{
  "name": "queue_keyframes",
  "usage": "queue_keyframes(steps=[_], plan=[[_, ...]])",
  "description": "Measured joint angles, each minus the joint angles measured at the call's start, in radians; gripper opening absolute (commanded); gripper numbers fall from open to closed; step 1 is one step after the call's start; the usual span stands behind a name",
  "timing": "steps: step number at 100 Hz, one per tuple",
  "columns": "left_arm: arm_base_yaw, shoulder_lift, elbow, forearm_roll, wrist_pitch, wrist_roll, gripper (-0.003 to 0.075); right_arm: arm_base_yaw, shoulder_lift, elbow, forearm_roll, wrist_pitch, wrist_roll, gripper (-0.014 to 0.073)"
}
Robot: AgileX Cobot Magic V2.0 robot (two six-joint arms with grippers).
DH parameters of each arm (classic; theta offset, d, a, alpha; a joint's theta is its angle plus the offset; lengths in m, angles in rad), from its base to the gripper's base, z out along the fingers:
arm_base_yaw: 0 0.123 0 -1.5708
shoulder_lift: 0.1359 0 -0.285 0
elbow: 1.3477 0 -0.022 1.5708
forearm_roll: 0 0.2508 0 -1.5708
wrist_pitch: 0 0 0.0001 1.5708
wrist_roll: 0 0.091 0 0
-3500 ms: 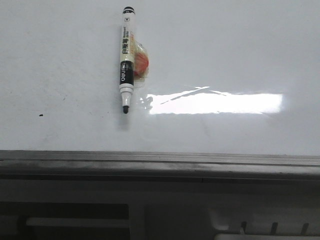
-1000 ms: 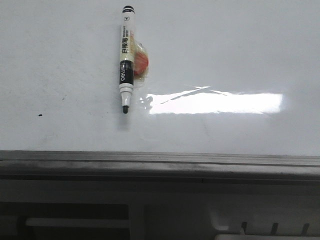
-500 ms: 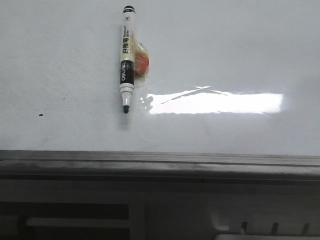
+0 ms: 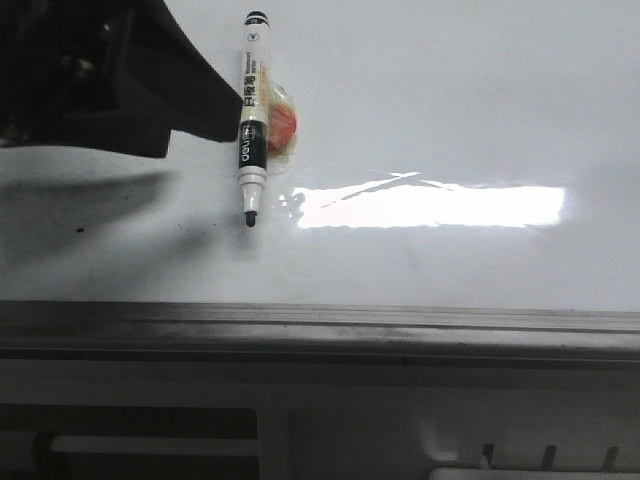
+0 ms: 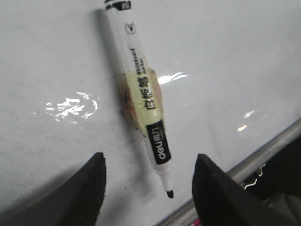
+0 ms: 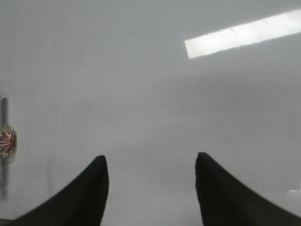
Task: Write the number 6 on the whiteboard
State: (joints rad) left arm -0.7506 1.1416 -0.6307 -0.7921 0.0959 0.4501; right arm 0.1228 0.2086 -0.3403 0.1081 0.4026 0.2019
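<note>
Front view, left gripper point(image 4: 215, 120): we see only its dark bulk coming in from the upper left, its nearest edge right against the marker's barrel; from here we cannot tell how its jaws stand.
Front view, marker point(image 4: 252, 115): a white barrel with a black band and black tip, lying on the whiteboard point(image 4: 450, 100) just beside that dark edge, tip towards the grey rail point(image 4: 320, 325).
Front view, orange piece point(image 4: 281, 128): a small orange and clear lump stuck to the marker's far side, away from the gripper.
Front view, glare patch point(image 4: 430, 206): a bright rectangle well off to the side of the marker opposite the gripper.
Front view, speck point(image 4: 81, 231): a tiny black dot under the gripper's shadow.
Front view, number 6: we find no drawn stroke on the board (only faint smudges).
Left wrist view, left gripper point(image 5: 148, 188): jaws spread wide, holding nothing; the marker point(image 5: 141, 101) lies between and ahead of the fingertips point(image 5: 91, 176), its tip nearest them, touching neither.
Left wrist view, whiteboard point(image 5: 235, 56): bare white around the marker.
Right wrist view, right gripper point(image 6: 150, 183): jaws also wide apart and holding nothing, over blank whiteboard point(image 6: 141, 94); the marker point(image 6: 5, 141) shows only as a sliver far to one side.
</note>
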Motion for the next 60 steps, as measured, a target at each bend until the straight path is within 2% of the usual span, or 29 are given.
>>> queue_keyframes(steps=[18,42,51,60], plan=[[-0.002,0.08,-0.011,-0.058,-0.057,0.0,0.0389,0.0,0.0,0.0,0.0,0.0,0.0,0.0366],[-0.009,0.125,-0.052,-0.08,-0.057,0.0,0.0379,0.0,0.0,0.0,0.0,-0.018,0.0,0.0366],[-0.01,0.14,-0.059,-0.082,-0.057,0.0,0.0293,0.0,0.0,0.0,0.0,-0.018,0.0,0.0366],[-0.011,0.152,-0.06,-0.084,-0.057,0.0,0.0107,0.0,0.0,0.0,0.0,-0.018,0.0,0.0366]])
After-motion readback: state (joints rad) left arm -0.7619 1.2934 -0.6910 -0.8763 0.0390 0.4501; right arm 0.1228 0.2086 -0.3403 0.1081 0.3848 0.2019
